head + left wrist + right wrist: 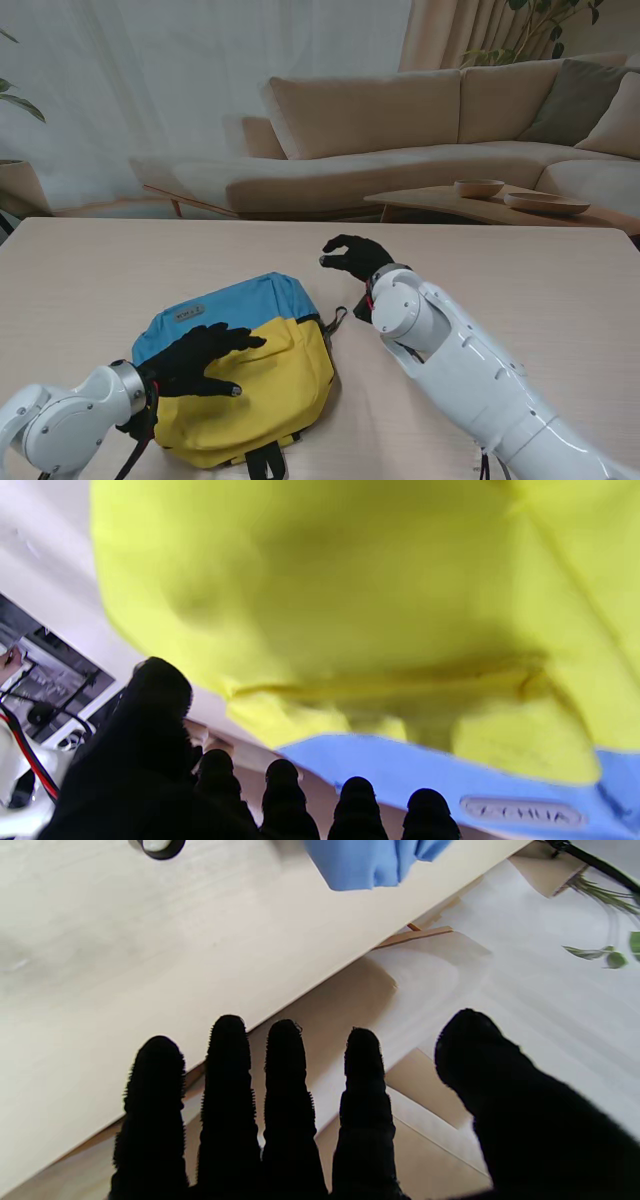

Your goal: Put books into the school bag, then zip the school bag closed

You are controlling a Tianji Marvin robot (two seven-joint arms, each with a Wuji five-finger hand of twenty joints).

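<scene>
On the counter [90,260], toward seven o'clock of the stand view, lies the school bag [285,375], blue at its far end and yellow nearer to me, its flap down. Left robot hand [200,362] moves just over the yellow panel with its black-gloved fingers [282,790] spread, gripping nothing. At the bag's two o'clock corner a dark loop strap [337,322] sticks out. Just beyond it, near the centre, the right robot hand [350,258] hovers off the bag, fingers loosely curled downward and apart, holding nothing. No books can be seen outside the bag.
</scene>
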